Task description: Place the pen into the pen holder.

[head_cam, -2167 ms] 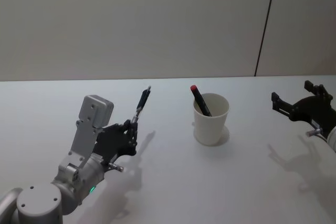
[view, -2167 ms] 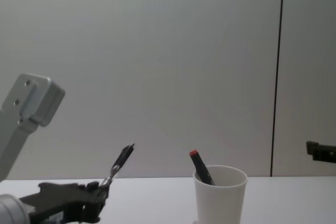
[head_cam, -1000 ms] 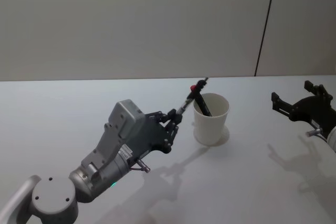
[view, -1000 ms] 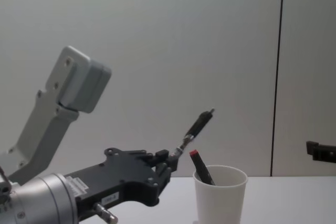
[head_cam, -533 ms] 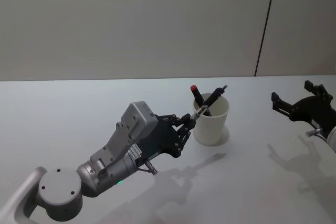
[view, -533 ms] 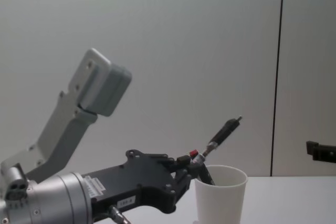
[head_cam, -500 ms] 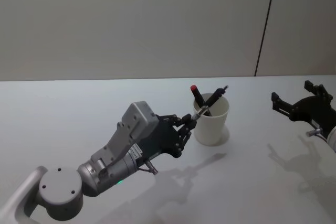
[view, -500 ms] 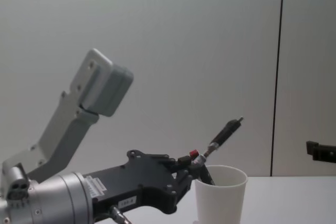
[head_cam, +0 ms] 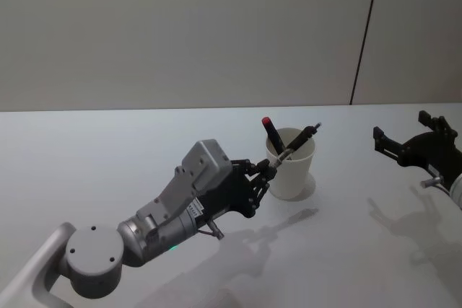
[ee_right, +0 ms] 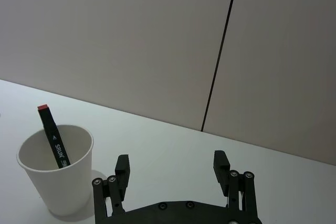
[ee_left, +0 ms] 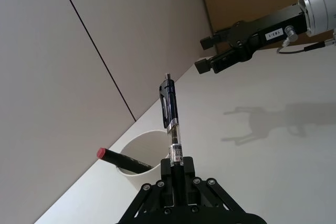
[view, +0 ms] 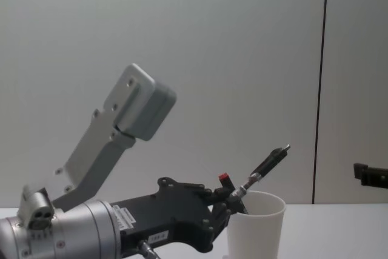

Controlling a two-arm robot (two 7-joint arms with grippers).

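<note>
We saw our left arm [head_cam: 170, 214] reaching forward toward the middle, wrist angled upward, the left tool [head_cam: 268, 169] with its fingers pinched tightly together. The right tool [head_cam: 401, 126] sat far to the right, roughly level, its fingers spread wide apart.

White table [head_cam: 108, 149], plain grey wall [head_cam: 180, 34] w/ dark vertical seam [head_cam: 364, 34]

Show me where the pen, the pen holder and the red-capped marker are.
pen [ee_left: 169, 103]: left wrist view, dark barrel.
pen holder [head_cam: 292, 178]: head view, front wall.
red-capped marker [head_cam: 272, 133]: head view, black body.
</note>
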